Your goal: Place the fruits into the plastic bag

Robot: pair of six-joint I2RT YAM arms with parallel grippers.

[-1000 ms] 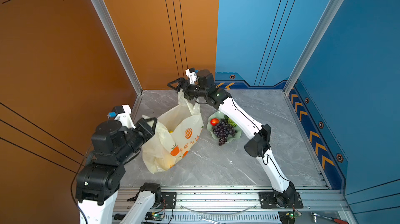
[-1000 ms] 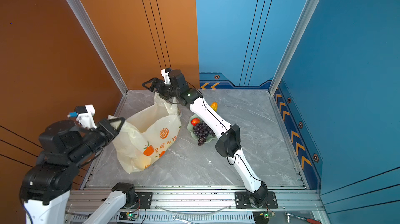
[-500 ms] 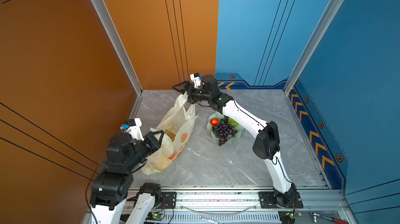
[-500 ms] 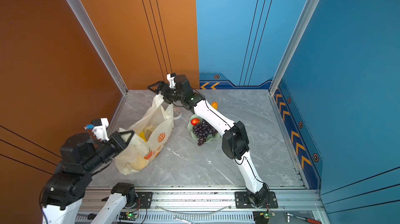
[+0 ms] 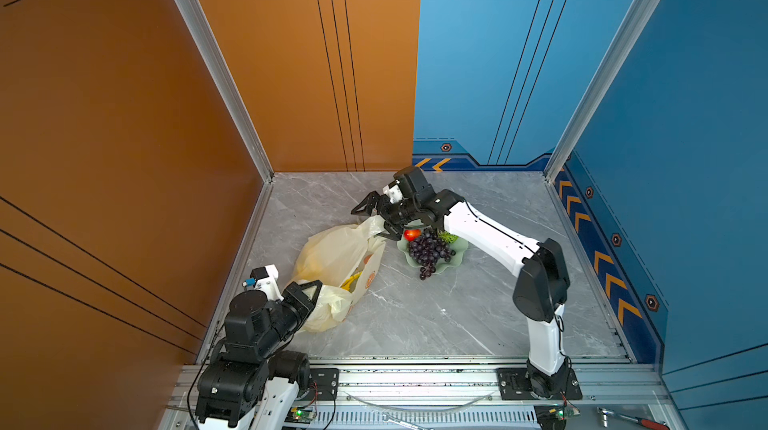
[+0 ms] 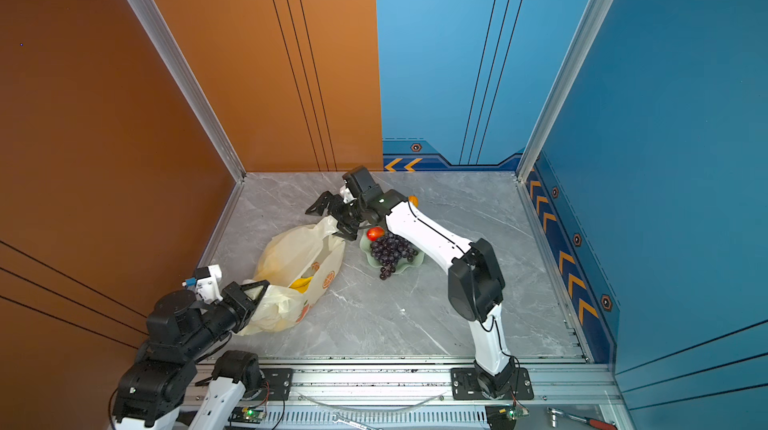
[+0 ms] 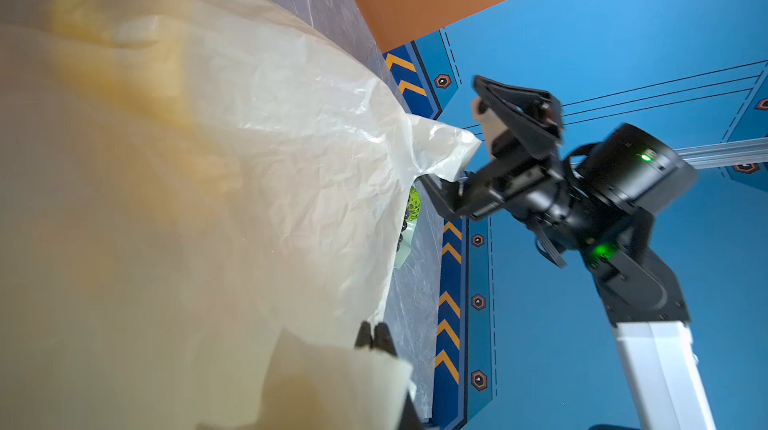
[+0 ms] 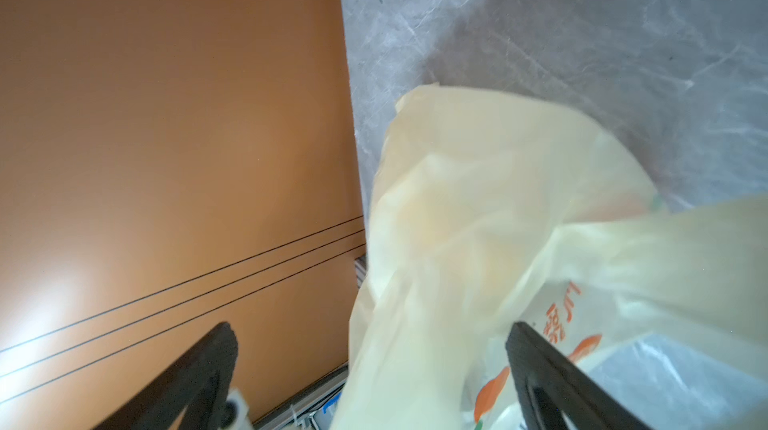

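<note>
Left wrist view: left gripper (image 7: 375, 338) pinched tight on bag (image 7: 249, 199) rim; right gripper (image 7: 451, 132) spread wide, bag corner loose between the jaws, nothing gripped. Bag lies slumped between the two grippers, banana (image 5: 351, 280) showing in its mouth. Just beside right gripper, dish (image 5: 455, 261) holds grapes (image 5: 430, 251) and red fruit (image 5: 411, 234). Risk: one-sided hold, mouth likely sags shut; lower jaw could snag film on pull-away.

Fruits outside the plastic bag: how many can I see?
4. In the dish: red fruit, grapes, green ball. An orange fruit peeks out behind the right arm. Others may hide under that arm.
</note>
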